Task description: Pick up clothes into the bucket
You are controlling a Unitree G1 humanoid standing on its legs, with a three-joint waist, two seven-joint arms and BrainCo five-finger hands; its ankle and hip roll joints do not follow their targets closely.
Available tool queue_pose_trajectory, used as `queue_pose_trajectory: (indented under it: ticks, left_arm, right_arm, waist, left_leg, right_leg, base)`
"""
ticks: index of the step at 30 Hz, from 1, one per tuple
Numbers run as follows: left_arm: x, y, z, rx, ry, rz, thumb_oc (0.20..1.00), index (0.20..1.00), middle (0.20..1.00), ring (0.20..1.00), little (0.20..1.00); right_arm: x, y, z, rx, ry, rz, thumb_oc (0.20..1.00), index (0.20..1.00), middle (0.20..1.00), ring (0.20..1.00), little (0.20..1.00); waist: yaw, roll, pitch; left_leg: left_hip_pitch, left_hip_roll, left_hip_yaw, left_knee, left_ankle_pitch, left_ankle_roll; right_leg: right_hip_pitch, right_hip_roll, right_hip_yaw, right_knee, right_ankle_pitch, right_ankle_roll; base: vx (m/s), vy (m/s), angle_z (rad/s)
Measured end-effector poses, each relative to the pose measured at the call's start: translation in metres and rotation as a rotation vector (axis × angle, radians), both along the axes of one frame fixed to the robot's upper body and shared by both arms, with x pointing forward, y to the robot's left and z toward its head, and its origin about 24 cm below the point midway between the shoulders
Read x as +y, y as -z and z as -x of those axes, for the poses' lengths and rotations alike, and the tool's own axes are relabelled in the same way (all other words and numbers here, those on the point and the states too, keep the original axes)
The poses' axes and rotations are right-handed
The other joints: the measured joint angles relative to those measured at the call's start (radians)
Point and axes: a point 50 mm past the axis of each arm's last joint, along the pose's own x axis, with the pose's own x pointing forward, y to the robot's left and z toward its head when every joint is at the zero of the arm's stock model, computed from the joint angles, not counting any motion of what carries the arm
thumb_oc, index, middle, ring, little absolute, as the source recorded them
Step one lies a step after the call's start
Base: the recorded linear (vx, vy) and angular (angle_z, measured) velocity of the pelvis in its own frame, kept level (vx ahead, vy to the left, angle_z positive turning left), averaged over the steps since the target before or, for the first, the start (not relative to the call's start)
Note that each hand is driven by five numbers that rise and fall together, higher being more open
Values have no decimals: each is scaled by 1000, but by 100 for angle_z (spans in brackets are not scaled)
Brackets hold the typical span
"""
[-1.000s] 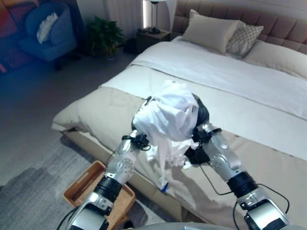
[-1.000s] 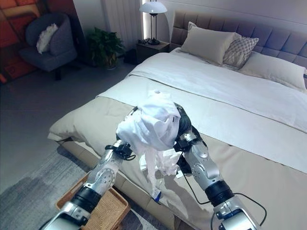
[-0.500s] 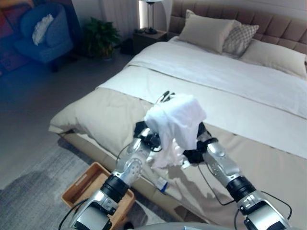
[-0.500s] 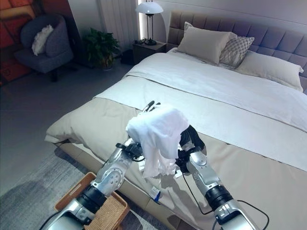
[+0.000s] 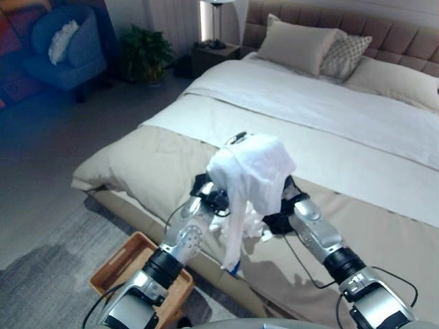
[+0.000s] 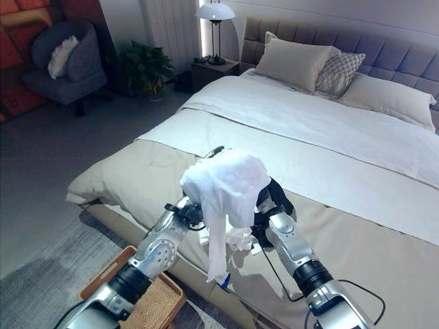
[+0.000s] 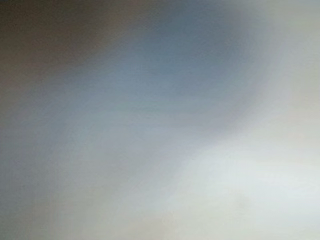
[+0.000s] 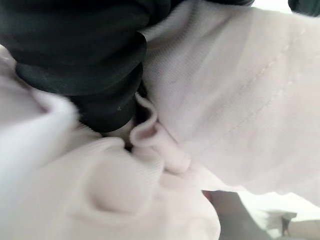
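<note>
Shirt [image 5: 250,168] hangs bunched over both hands above the bed [image 5: 357,137], hiding their fingers, but the right grips it, though I cannot tell the left's grip; it is lifted but not yet in the basket [image 5: 116,264] below the left arm, on the floor

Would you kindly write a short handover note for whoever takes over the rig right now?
Both hands are buried in the white garment, held up above the near edge of the bed; their fingers are hidden by the cloth. A strip of it hangs down toward the floor. The wicker basket sits on the floor by the bed, below the left arm.
Done: garment lifted.
Left: carry it over the basket and drop it in.
</note>
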Motion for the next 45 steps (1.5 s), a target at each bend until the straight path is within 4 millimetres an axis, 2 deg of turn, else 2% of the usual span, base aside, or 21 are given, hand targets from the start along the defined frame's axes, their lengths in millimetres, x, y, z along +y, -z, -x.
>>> queue_pose_trajectory:
  ticks: [9,15,16,17,18,22,26,29,30,32,34,37,41,45]
  left_arm:
    - [3,-2,-1,-31,-22,-51,200,200,200,200,200]
    - [8,-11,0,-112,-42,-128,200,200,200,200,200]
    - [10,-11,0,-123,-51,-141,200,200,200,200,200]
    - [15,-13,0,-139,-73,-156,200,200,200,200,200]
    - [21,-12,1,-148,-110,-153,200,200,200,200,200]
    - [50,-5,2,-133,-264,-187,200,200,200,200,200]
    - [99,10,-3,-43,-568,-245,200,200,200,200,200]
    - [130,8,0,-41,-739,-308,200,200,200,200,200]
    - [134,6,0,-50,-762,-327,200,200,200,200,200]
    - [151,-4,2,-101,-852,-399,200,200,200,200,200]
    - [158,-15,3,-160,-905,-465,200,200,200,200,200]
    - [168,-34,8,-235,-1003,-472,200,200,200,200,200]
    - [170,-51,13,-326,-1070,-501,200,200,200,200,200]
    - [171,-61,16,-379,-1093,-511,200,200,200,200,200]
  right_arm:
    - [0,-1,1,-13,-22,31,200,200,200,200,200]
    - [-1,-5,0,-29,-21,27,200,200,200,200,200]
    - [-2,-4,0,-29,-20,27,294,294,294,294,294]
    - [-2,-4,0,-28,-18,27,777,777,777,777,777]
    - [-4,-3,1,-24,-14,26,1000,1000,1000,1000,1000]
    - [-14,3,4,-2,20,25,1000,1000,1000,1000,1000]
    - [-37,18,13,52,122,-8,1000,1000,1000,1000,1000]
    - [-56,27,19,85,196,-11,1000,1000,1000,1000,1000]
    - [-58,28,20,90,207,-15,1000,1000,1000,1000,1000]
    - [-66,34,23,115,247,-25,1000,1000,1000,1000,1000]
    - [-74,42,26,146,290,-24,1000,1000,1000,1000,1000]
    - [-84,56,32,197,347,2,1000,1000,1000,1000,1000]
    - [-94,69,41,244,400,39,1000,1000,1000,1000,1000]
    - [-96,73,43,262,406,54,1000,1000,1000,1000,1000]
  waist:
    - [2,1,0]
    - [4,4,2]
    - [5,4,2]
    - [6,5,3]
    - [4,6,3]
    - [8,7,4]
    - [25,14,8]
    - [26,17,10]
    - [26,17,10]
    - [26,17,10]
    - [26,14,11]
    - [27,14,11]
    - [27,13,12]
    - [27,11,13]
  left_leg:
    - [0,0,0,0,0,0]
    - [1,0,0,0,0,0]
    - [1,0,0,0,0,0]
    - [1,0,0,0,0,0]
    - [2,1,1,0,0,0]
    - [4,1,0,0,-4,6]
    - [15,1,1,-1,-8,11]
    - [13,1,0,-4,-14,10]
    - [13,1,0,-4,-14,10]
    - [13,0,0,-4,-14,9]
    - [14,0,0,-3,-13,8]
    - [16,-1,-1,0,-10,4]
    - [19,0,-4,0,-10,4]
    - [20,-1,-11,0,-10,4]
  right_leg:
    - [0,0,0,0,0,0]
    - [1,0,0,0,0,0]
    - [1,0,0,0,0,0]
    - [1,1,0,0,0,0]
    - [2,1,0,0,0,0]
    - [3,1,0,0,-3,3]
    - [15,1,0,0,-6,7]
    - [14,0,0,0,-8,9]
    - [14,0,0,0,-8,9]
    - [15,-1,0,0,-8,9]
    - [15,0,0,0,-8,9]
    - [19,-1,-3,0,-6,7]
    - [27,-1,-9,0,-8,9]
    - [32,-1,-17,0,-8,10]
  base:
    - [0,0,0]
    - [0,0,0]
    - [0,0,0]
    - [0,0,0]
    - [0,0,0]
    - [0,0,0]
    - [0,0,0]
    - [0,0,0]
    - [0,0,0]
    - [0,0,0]
    - [0,0,0]
    - [0,0,0]
    - [-9,-4,5]
    - [-8,-5,5]
